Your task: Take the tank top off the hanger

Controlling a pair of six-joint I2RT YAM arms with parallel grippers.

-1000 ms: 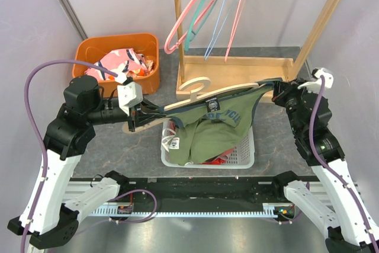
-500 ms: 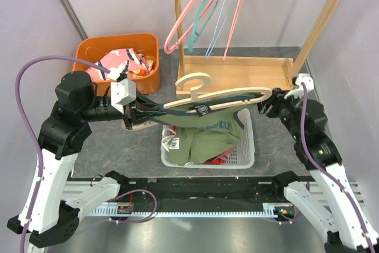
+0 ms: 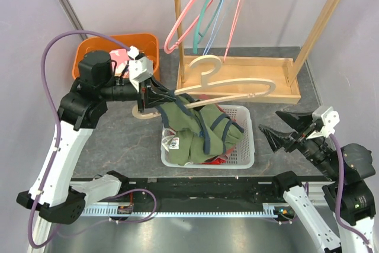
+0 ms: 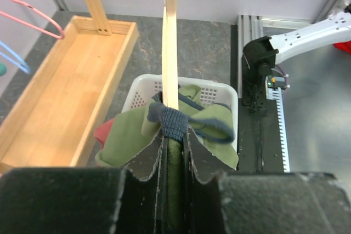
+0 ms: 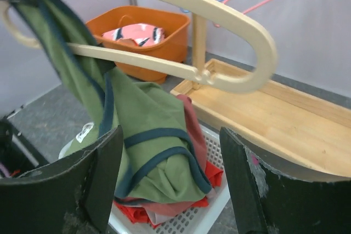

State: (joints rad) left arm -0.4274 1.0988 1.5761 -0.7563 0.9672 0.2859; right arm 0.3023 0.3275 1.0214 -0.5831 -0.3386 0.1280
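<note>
Left gripper (image 3: 148,94) pinched one end of the wooden hanger (image 3: 237,84), where the green tank top (image 3: 195,124) bunched by its navy strap and hung into the white basket (image 3: 247,157) at 5 o'clock, while the right gripper (image 3: 284,130) gaped wide and empty at the basket's 3 o'clock.
</note>
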